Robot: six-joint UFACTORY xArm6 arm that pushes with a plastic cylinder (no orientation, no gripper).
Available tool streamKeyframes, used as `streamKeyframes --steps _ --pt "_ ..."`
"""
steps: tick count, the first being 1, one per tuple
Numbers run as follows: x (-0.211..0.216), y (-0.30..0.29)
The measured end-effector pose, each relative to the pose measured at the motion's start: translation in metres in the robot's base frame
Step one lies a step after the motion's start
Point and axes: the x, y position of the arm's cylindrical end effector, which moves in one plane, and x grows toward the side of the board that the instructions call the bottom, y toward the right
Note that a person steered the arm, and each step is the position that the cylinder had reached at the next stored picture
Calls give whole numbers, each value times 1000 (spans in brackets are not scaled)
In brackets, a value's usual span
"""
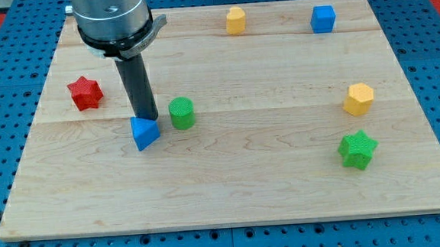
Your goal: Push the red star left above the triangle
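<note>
The red star (85, 93) lies near the board's left edge. The blue triangle (144, 133) lies to its lower right, left of centre. My tip (149, 117) stands right behind the triangle's top right edge, touching or almost touching it, and just left of the green cylinder (181, 113). The tip is well to the right of the red star and a little lower in the view.
A yellow block (235, 20) and a blue cube (322, 18) sit near the view's top edge of the wooden board (269, 174). A yellow hexagonal block (359, 99) and a green star (357, 149) sit at the right.
</note>
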Motion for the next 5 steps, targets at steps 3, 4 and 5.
streamKeyframes --steps 3,4,5 --pt "-83 -32" --pt "-91 -82" --pt "-84 -102"
